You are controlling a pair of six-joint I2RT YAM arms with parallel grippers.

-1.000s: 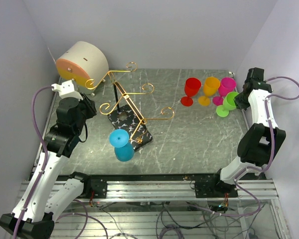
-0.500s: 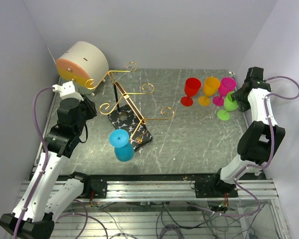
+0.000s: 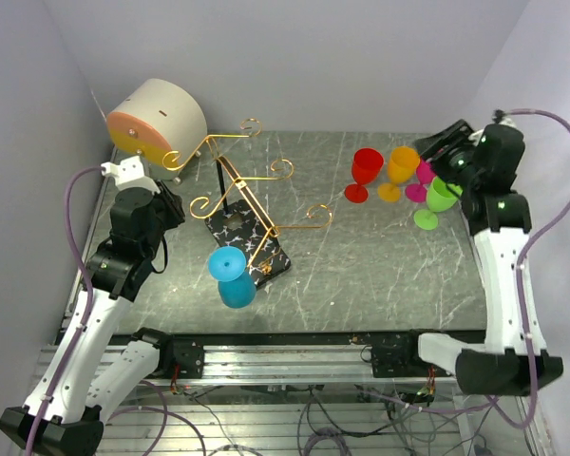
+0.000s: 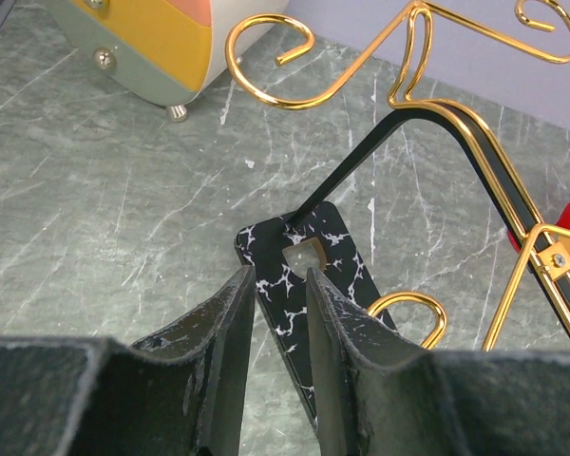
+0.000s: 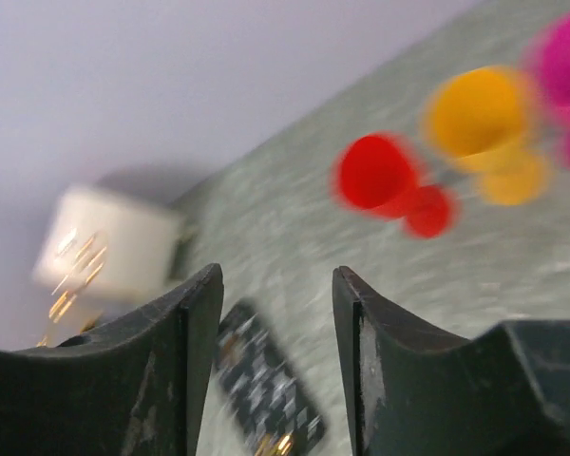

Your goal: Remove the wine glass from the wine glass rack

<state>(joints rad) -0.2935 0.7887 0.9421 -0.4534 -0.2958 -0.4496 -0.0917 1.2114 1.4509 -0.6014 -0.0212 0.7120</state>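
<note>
From above, my left gripper [image 3: 171, 207] sits at the left of the table [image 3: 380, 275], just beside the wine glass rack [image 3: 252, 236] and pointing toward it. The rack stands left of centre on its black veined base, gold scroll arms spread over it. A blue wine glass [image 3: 231, 276] is at the rack's near end, foot uppermost, against the base's near corner; I cannot tell whether it hangs from the wire or rests on the table. A beige drum [image 3: 161, 116] lies far left, behind the rack. My right gripper [image 3: 437, 144] is up at the far right, over a row of glasses standing well apart from the rack: red glass [image 3: 365, 172], orange glass [image 3: 401, 170], magenta glass [image 3: 425, 175], and a green glass [image 3: 437, 199] slightly nearer.

From my left wrist, the left gripper [image 4: 278, 277] shows a narrow gap between its fingers, gripping nothing; through the gap I see the rack [image 4: 313, 261] base, with the black post and gold wires rising right. The drum [image 4: 161, 38] is far left.

From my right wrist the view is blurred. The right gripper [image 5: 275, 275] is about half open and empty. Past it are the red glass [image 5: 375, 176], orange glass [image 5: 475, 109] and magenta glass [image 5: 560, 62]; further left, the rack [image 5: 266, 389] base and the drum [image 5: 104, 237].
</note>
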